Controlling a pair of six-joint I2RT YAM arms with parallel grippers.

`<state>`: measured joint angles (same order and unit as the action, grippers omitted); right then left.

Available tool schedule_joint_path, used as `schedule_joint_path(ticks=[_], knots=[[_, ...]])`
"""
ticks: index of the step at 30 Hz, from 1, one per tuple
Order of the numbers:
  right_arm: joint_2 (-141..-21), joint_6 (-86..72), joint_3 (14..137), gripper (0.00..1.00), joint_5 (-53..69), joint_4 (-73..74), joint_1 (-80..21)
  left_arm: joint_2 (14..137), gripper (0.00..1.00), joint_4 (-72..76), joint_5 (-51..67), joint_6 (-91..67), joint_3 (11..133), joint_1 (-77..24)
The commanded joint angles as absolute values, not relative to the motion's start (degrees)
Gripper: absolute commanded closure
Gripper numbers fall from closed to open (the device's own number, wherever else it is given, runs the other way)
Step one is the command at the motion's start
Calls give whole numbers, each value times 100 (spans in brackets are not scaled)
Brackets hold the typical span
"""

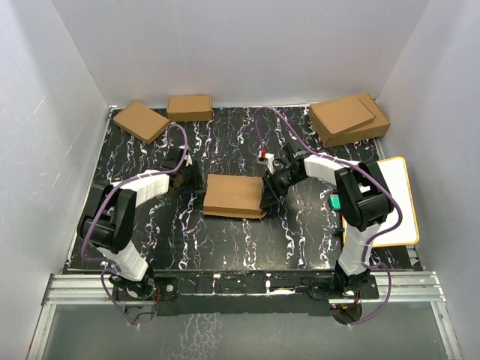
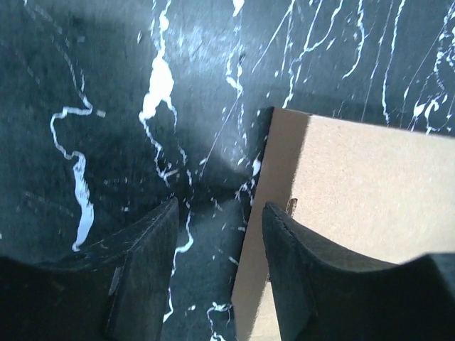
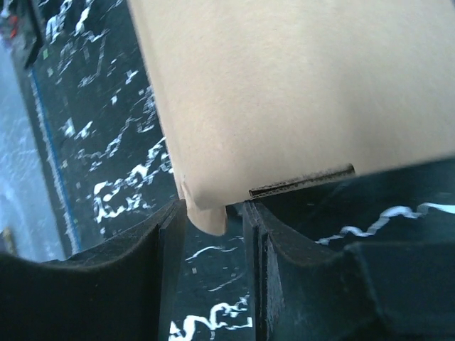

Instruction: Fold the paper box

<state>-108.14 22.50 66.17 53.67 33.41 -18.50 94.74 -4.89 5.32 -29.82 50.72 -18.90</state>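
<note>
The paper box (image 1: 234, 195) is a flat brown cardboard mailer lying mid-table between my two grippers. My left gripper (image 1: 187, 176) is at its left end. In the left wrist view the jaws (image 2: 220, 234) stand open; the box's left edge (image 2: 284, 170) runs just inside the right finger (image 2: 298, 263), and bare table shows in the rest of the gap. My right gripper (image 1: 268, 191) is at the box's right end. In the right wrist view its fingers (image 3: 212, 234) straddle a rounded tab (image 3: 210, 217) at the box's corner, open, with a sliver of space beside the right finger (image 3: 259, 241).
Two small brown boxes (image 1: 141, 121) (image 1: 190, 107) lie at the back left. Two larger stacked brown boxes (image 1: 349, 118) sit at the back right. A white board with an orange rim (image 1: 396, 202) lies along the right edge. White walls enclose the table.
</note>
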Motion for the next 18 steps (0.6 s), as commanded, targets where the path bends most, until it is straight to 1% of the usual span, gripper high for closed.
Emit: schedule_joint_path(ticks=[1, 9, 14, 18], knots=[[-10512, 2819, 6463, 58, 6227, 3523, -2219, 9676, 49, -433, 1022, -2748, 5430, -1955], [-10193, 3338, 6296, 57, 6038, 3703, -2943, 9935, 44, -813, 962, -2351, 6036, -1884], [-10038, 4062, 6286, 57, 5997, 4115, -2954, 9890, 38, -1278, 600, -2048, 6562, -1795], [-9480, 4765, 6218, 57, 6105, 4516, -2944, 9489, 37, -1711, 242, -1857, 6898, -1793]])
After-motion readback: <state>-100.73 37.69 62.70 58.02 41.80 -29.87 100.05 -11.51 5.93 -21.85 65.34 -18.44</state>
